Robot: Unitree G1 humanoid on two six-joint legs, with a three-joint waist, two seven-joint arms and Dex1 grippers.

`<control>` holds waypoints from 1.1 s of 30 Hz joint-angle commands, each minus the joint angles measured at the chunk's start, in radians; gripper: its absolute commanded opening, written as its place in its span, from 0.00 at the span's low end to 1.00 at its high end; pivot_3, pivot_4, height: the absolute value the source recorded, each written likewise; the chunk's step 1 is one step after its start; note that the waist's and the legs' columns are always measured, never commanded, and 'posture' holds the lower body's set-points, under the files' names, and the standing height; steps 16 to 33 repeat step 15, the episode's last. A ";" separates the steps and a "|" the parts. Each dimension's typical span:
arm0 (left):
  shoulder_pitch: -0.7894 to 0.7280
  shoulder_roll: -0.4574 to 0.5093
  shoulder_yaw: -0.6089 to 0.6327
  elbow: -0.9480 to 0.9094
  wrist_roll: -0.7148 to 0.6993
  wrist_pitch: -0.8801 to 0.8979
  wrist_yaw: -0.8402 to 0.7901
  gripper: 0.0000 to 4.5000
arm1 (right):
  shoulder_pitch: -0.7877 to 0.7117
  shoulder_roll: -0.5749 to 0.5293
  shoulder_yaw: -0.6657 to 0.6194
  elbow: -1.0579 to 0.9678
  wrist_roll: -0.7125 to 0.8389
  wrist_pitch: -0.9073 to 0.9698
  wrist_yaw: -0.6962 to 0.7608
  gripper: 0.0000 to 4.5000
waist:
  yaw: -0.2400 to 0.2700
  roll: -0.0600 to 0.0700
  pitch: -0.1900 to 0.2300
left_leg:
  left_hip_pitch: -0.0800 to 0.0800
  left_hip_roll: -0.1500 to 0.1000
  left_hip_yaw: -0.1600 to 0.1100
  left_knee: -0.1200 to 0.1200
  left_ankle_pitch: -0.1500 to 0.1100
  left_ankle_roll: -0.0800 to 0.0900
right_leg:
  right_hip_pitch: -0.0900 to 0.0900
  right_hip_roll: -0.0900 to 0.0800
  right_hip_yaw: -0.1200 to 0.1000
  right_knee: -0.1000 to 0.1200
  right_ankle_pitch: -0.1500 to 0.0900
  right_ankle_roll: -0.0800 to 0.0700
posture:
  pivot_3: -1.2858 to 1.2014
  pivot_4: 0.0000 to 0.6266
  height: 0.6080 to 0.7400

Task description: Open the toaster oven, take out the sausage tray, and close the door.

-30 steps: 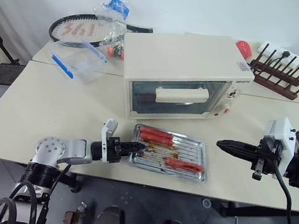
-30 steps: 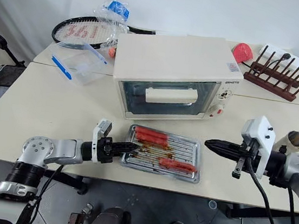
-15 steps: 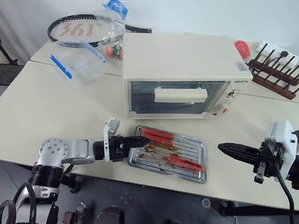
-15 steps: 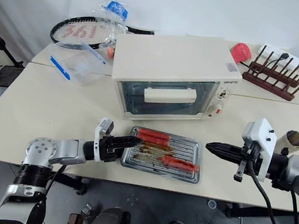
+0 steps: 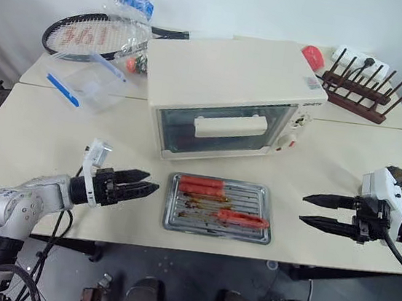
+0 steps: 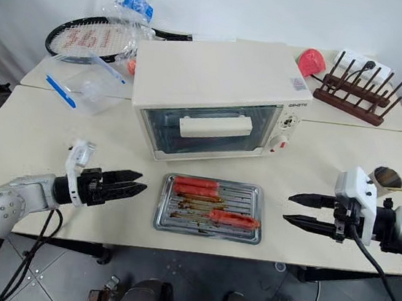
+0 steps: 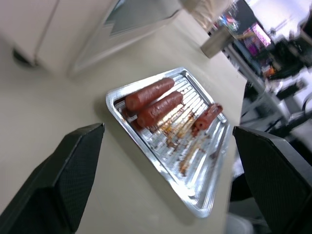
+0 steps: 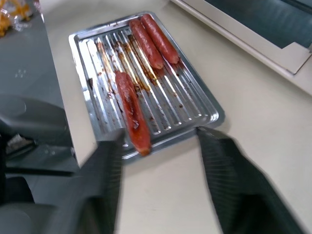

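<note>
- cream table point(image 5: 56, 133) carries everything
- toaster oven point(image 5: 230, 95) at centre, sausage tray point(image 5: 218, 208) near edge before it
- far left: clear box point(image 5: 84, 85), racket point(image 5: 90, 34)
- far right: wooden rack point(image 5: 359, 88)

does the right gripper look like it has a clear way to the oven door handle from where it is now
Probably yes. The right gripper hovers open over bare table, to the right of the sausage tray. The door is shut, and nothing stands between the gripper and its handle.
</note>
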 commanded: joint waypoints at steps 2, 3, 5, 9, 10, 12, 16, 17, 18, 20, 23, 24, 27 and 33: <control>0.037 0.033 0.021 0.047 0.136 -0.263 -0.223 1.00 | -0.021 -0.020 0.026 0.112 -0.079 -0.141 0.067 0.86 | -0.002 0.000 0.000 | 0.000 0.000 0.000 -0.001 0.000 0.000 | 0.000 0.000 0.000 -0.001 0.000 0.000 | 0.52 0.24 1.00; 0.040 0.031 0.032 0.068 0.143 -0.305 -0.269 1.00 | -0.027 -0.016 0.028 0.140 -0.097 -0.174 0.065 0.93 | -0.003 0.000 0.000 | 0.000 0.000 0.001 -0.001 0.000 0.000 | 0.000 0.000 0.000 -0.001 0.000 0.000 | 0.52 0.24 1.00; 0.041 0.056 0.025 0.114 0.187 -0.354 -0.327 1.00 | -0.036 -0.007 0.027 0.188 -0.126 -0.232 0.060 1.00 | -0.003 0.000 0.000 | 0.000 0.000 0.001 -0.001 0.000 0.000 | -0.001 0.000 0.000 0.000 0.000 0.000 | 0.52 0.24 1.00; 0.043 0.102 0.022 0.219 0.272 -0.470 -0.441 1.00 | -0.033 -0.009 0.015 0.268 -0.154 -0.312 0.076 1.00 | -0.004 0.000 0.001 | 0.000 0.001 0.001 0.000 0.000 0.000 | -0.001 0.000 0.000 0.001 0.000 0.000 | 0.52 0.24 1.00; 0.043 0.125 0.021 0.257 0.295 -0.493 -0.472 1.00 | -0.030 -0.015 0.006 0.300 -0.166 -0.334 0.075 1.00 | -0.004 0.000 0.001 | 0.000 0.001 0.001 0.000 0.000 0.000 | -0.001 0.000 0.000 0.001 0.000 0.000 | 0.52 0.24 1.00; 0.014 0.139 0.017 0.330 0.332 -0.523 -0.484 1.00 | -0.038 -0.031 -0.006 0.375 -0.181 -0.369 0.082 1.00 | -0.004 0.000 0.001 | 0.000 0.001 0.001 0.000 0.000 0.000 | -0.001 0.000 -0.001 0.001 0.000 0.000 | 0.52 0.24 1.00; -0.044 0.121 0.010 0.395 0.356 -0.516 -0.464 1.00 | -0.064 -0.040 -0.004 0.446 -0.196 -0.400 0.085 1.00 | -0.002 0.000 0.001 | 0.000 0.001 0.001 0.000 0.000 0.000 | -0.001 0.000 -0.001 0.001 0.000 0.000 | 0.52 0.24 1.00; -0.044 0.121 0.010 0.395 0.356 -0.516 -0.464 1.00 | -0.064 -0.040 -0.004 0.446 -0.196 -0.400 0.085 1.00 | -0.002 0.000 0.001 | 0.000 0.001 0.001 0.000 0.000 0.000 | -0.001 0.000 -0.001 0.001 0.000 0.000 | 0.52 0.24 1.00; -0.044 0.121 0.010 0.395 0.356 -0.516 -0.464 1.00 | -0.064 -0.040 -0.004 0.446 -0.196 -0.400 0.085 1.00 | -0.002 0.000 0.001 | 0.000 0.001 0.001 0.000 0.000 0.000 | -0.001 0.000 -0.001 0.001 0.000 0.000 | 0.52 0.24 1.00; -0.044 0.121 0.010 0.395 0.356 -0.516 -0.464 1.00 | -0.064 -0.040 -0.004 0.446 -0.196 -0.400 0.085 1.00 | -0.002 0.000 0.001 | 0.000 0.001 0.001 0.000 0.000 0.000 | -0.001 0.000 -0.001 0.001 0.000 0.000 | 0.52 0.24 1.00; -0.044 0.121 0.010 0.395 0.356 -0.516 -0.464 1.00 | -0.064 -0.040 -0.004 0.446 -0.196 -0.400 0.085 1.00 | -0.002 0.000 0.001 | 0.000 0.001 0.001 0.000 0.000 0.000 | -0.001 0.000 -0.001 0.001 0.000 0.000 | 0.52 0.24 1.00; -0.044 0.121 0.010 0.395 0.356 -0.516 -0.464 1.00 | -0.064 -0.040 -0.004 0.446 -0.196 -0.400 0.085 1.00 | -0.002 0.000 0.001 | 0.000 0.001 0.001 0.000 0.000 0.000 | -0.001 0.000 -0.001 0.001 0.000 0.000 | 0.52 0.24 1.00; -0.044 0.121 0.010 0.395 0.356 -0.516 -0.464 1.00 | -0.064 -0.040 -0.004 0.446 -0.196 -0.400 0.085 1.00 | -0.002 0.000 0.001 | 0.000 0.001 0.001 0.000 0.000 0.000 | -0.001 0.000 -0.001 0.001 0.000 0.000 | 0.52 0.24 1.00; -0.044 0.121 0.010 0.395 0.356 -0.516 -0.464 1.00 | -0.064 -0.040 -0.004 0.446 -0.196 -0.400 0.085 1.00 | -0.002 0.000 0.001 | 0.000 0.001 0.001 0.000 0.000 0.000 | -0.001 0.000 -0.001 0.001 0.000 0.000 | 0.52 0.24 1.00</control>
